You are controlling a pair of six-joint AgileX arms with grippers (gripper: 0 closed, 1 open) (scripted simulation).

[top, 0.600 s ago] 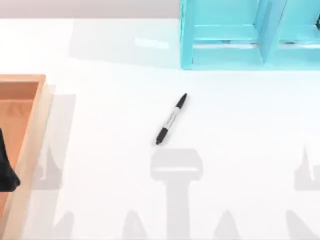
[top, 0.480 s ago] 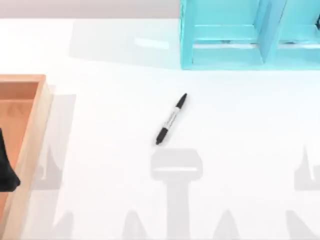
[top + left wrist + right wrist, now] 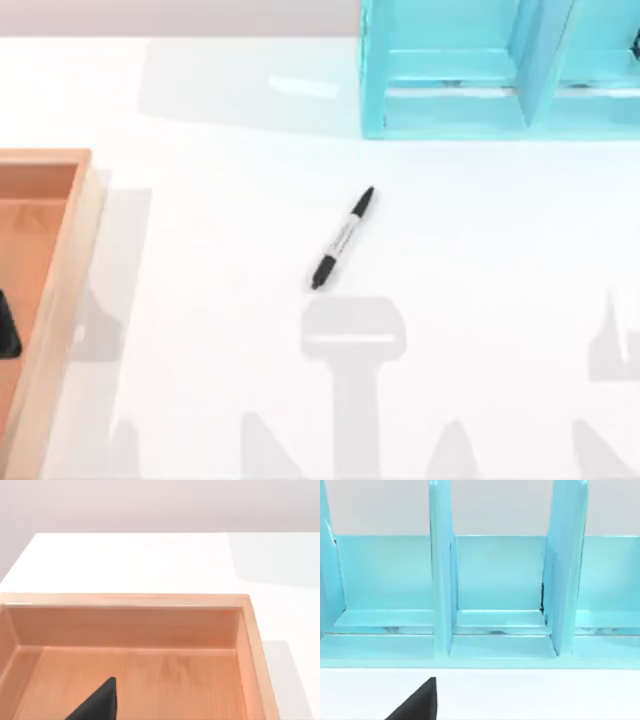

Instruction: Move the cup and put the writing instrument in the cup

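The writing instrument (image 3: 342,238), a slim marker with black ends and a pale labelled middle, lies slantwise on the white table near its centre, with nothing touching it. The cup is out of view. A dark part of my left gripper (image 3: 5,330) shows at the top view's left edge, above the wooden tray (image 3: 62,270). The left wrist view looks into that tray (image 3: 125,625) with a black piece of the left gripper (image 3: 97,705) over its bare floor. In the right wrist view, a black piece of my right gripper (image 3: 417,704) hangs above the table in front of the blue rack (image 3: 440,580).
A light-blue rack with upright dividers (image 3: 450,100) stands at the back right of the table. The wooden tray takes up the left edge. Grey arm shadows fall along the table's front.
The dark part of my left gripper has drawn back toward the top view's left edge, so less of it shows over the tray. The marker has not moved.
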